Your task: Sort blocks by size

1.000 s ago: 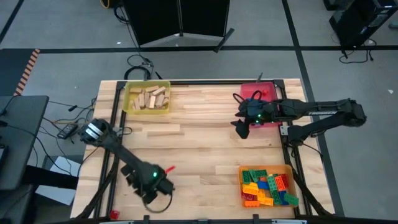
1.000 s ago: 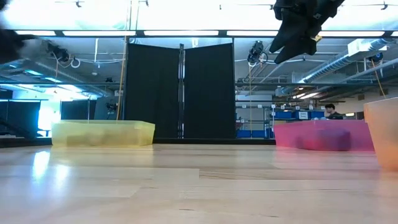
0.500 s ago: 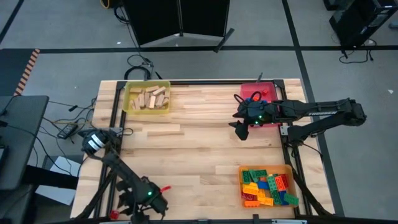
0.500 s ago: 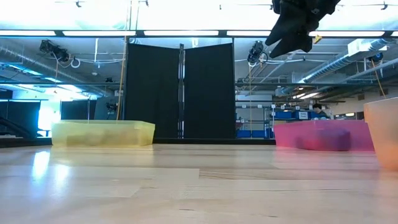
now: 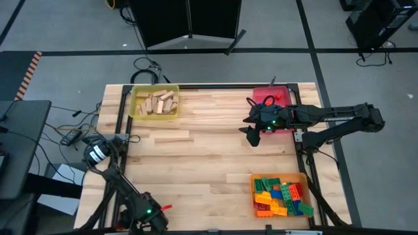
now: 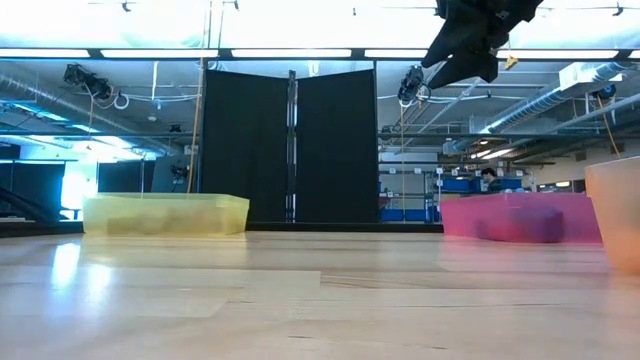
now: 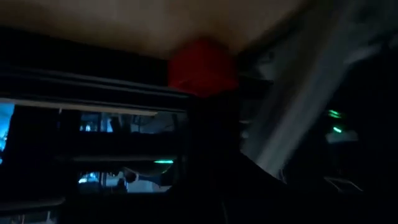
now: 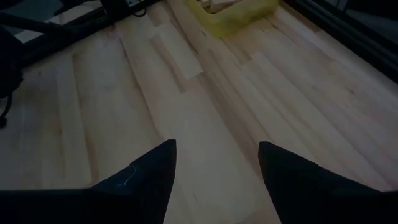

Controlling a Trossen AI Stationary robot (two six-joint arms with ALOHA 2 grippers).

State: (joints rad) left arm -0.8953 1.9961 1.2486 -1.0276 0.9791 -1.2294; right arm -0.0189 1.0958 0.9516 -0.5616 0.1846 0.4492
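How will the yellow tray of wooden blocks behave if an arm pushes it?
The yellow tray is low, wide and flat on the table, so it will likely slide, not tip. Its thin translucent wall may flex under a fingertip. The wooden blocks lie loosely piled inside and will probably shift and rattle.

- The worktop lies bare across its whole middle, so passage there is free.
- Obstacles sit at three corners: yellow tray with wooden blocks far left, red tray far right, orange tray of bricks near right.
- The right gripper hangs over the worktop just beside the red tray, fingers apart.
- The left gripper sits at the near left edge, closed.
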